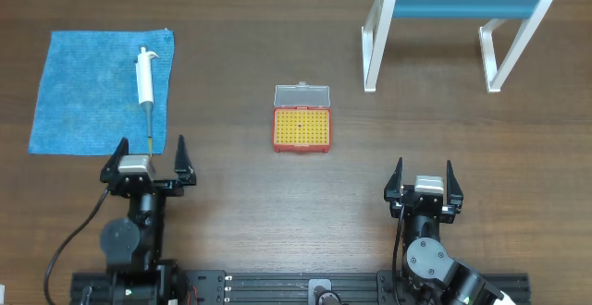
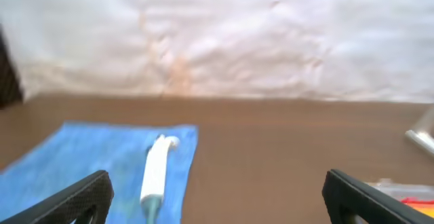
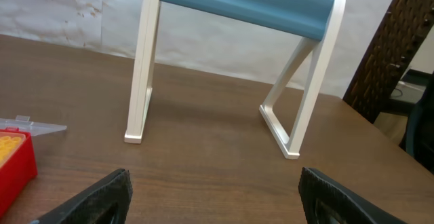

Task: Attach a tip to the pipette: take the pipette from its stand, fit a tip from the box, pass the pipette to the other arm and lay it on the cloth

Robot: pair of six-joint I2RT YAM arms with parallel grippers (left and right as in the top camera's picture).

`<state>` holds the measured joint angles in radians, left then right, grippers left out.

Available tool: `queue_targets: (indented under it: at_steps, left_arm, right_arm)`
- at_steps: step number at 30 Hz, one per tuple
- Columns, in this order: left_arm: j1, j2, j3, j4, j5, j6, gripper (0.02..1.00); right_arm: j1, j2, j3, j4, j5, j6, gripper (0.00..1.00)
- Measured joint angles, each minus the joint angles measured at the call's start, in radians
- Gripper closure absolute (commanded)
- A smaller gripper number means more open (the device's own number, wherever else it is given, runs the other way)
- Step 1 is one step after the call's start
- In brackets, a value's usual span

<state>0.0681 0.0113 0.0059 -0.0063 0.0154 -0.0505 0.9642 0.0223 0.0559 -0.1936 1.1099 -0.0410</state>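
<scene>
Two pairs of fingers, both spread wide and holding nothing. The left gripper [image 1: 151,144] hangs near its base, just short of the near edge of the cloth [image 1: 83,102]. The right gripper [image 1: 425,164] sits near its base toward the near right of the tabletop [image 1: 231,213] and faces the stand [image 1: 462,0], which occupies the far right corner.

The pipette [image 1: 145,79] lies flat on the cloth, along the cloth's right-hand margin, toward the left edge of the tabletop. Its handle points to the far edge, and its yellow tip [image 1: 149,137] points back at the left gripper. Whether the tip's end reaches past the cloth's near edge cannot be told. The tip box [image 1: 302,128] stands open near the middle of the tabletop, well apart from both arms.

Judged from this layout, the placing looks done, and the step in hand is to leave the work undisturbed.

- Hold the left fingers apart and draw them straight back toward the base, never down, because the tip lies well below them and a light brush could knock it loose or roll the pipette.
- Stay high as you retreat, so that no finger catches the cloth's near edge and drags it.
- Leave the right arm where it is, since nothing there needs it.
</scene>
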Motion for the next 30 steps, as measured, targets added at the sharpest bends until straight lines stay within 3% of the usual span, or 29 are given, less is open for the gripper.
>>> queue_targets:
  at_steps: [6, 30]
  left_arm:
    - [-0.047, 0.000, 0.000, -0.058, -0.087, -0.045, 0.020]
    - [-0.047, 0.000, 0.000, -0.058, -0.086, -0.053, 0.020]
  right_arm:
    - [0.000, 0.000, 0.000, 0.000, 0.000, 0.000, 0.191]
    - [0.000, 0.000, 0.000, 0.000, 0.000, 0.000, 0.189]
